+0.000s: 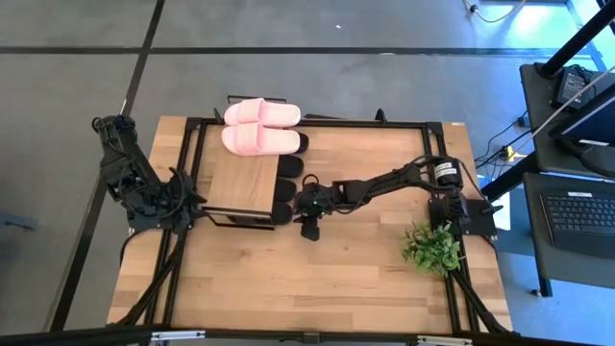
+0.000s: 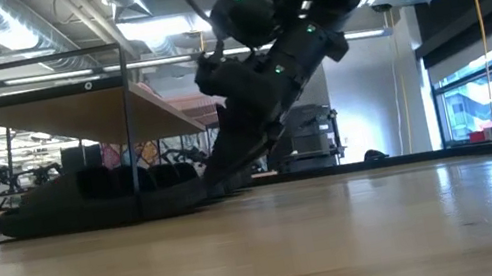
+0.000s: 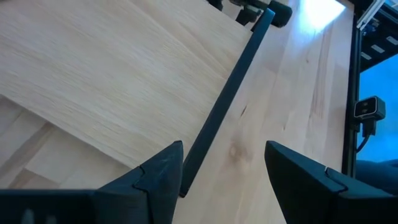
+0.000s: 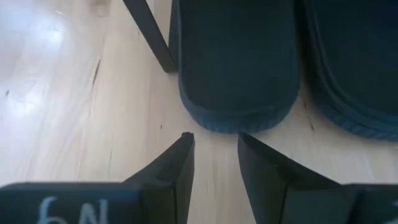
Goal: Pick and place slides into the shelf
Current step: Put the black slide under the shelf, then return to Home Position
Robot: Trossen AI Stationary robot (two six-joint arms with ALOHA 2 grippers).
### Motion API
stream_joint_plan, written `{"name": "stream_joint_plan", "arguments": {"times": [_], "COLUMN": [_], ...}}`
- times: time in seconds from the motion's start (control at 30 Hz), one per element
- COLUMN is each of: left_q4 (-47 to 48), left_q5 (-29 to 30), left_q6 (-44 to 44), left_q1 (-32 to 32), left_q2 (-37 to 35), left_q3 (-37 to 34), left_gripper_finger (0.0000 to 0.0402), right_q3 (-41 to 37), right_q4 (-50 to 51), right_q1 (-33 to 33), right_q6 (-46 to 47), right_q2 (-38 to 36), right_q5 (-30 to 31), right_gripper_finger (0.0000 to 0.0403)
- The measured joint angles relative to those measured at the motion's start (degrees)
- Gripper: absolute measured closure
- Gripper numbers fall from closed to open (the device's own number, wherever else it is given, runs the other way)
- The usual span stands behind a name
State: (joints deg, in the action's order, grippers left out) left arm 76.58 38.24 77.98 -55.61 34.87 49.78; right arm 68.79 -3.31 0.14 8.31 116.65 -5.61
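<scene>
The right hand (image 4: 214, 152) sits low on the counter (image 1: 317, 279), just short of the heel of a black slide (image 4: 236, 62) under the shelf (image 1: 238, 181) — fingers narrowly parted, holding nothing. A second black slide (image 4: 354, 68) lies beside the first; the pink pair (image 1: 259, 127) rests at the shelf's far end. The step in hand looks like nudging this slide fully under. Push straight along its length, stay low and clear of the black leg (image 4: 149, 34) — slowly. The left hand (image 3: 221, 177) waits, open, at the shelf's other side.

Handwritten "6N" stands on the right hand's left pincer (image 4: 214, 155).
</scene>
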Motion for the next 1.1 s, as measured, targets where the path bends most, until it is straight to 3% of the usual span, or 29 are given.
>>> {"name": "stream_joint_plan", "arguments": {"times": [0.2,0.33,0.47,0.57,0.67,0.93,1.1], "left_q4": [-0.09,-0.13,-2.91,-7.94,-13.02,-24.98,-34.37], "left_q5": [-0.31,-1.20,-0.15,0.55,2.46,3.24,7.47], "left_q6": [0.00,-0.67,-5.76,-12.77,-20.38,-37.35,-52.40], "left_q1": [0.00,-0.02,-0.02,-0.04,-0.06,-0.07,-0.07], "left_q2": [0.03,0.04,-0.10,-1.06,-1.88,-6.65,-10.62], "left_q3": [0.00,0.00,0.00,0.00,0.00,0.00,-2.47], "left_gripper_finger": [0.0185,0.0185,0.0185,0.0185,0.0185,0.0185,0.0185], "right_q3": [2.24,5.64,8.16,6.96,2.90,-16.36,-25.82], "right_q4": [4.76,14.97,22.91,23.16,21.75,4.44,-3.50], "right_q1": [0.00,0.03,0.52,1.20,1.56,1.64,1.64], "right_q6": [-1.13,-1.31,-1.43,-2.81,-2.90,-1.50,-2.68], "right_q2": [0.46,-0.54,-3.18,-7.33,-13.32,-33.68,-44.18], "right_q5": [-0.02,0.00,0.07,0.07,0.09,3.02,3.06], "right_gripper_finger": [0.0278,0.0278,0.0278,0.0278,0.0278,0.0278,0.0278]}}
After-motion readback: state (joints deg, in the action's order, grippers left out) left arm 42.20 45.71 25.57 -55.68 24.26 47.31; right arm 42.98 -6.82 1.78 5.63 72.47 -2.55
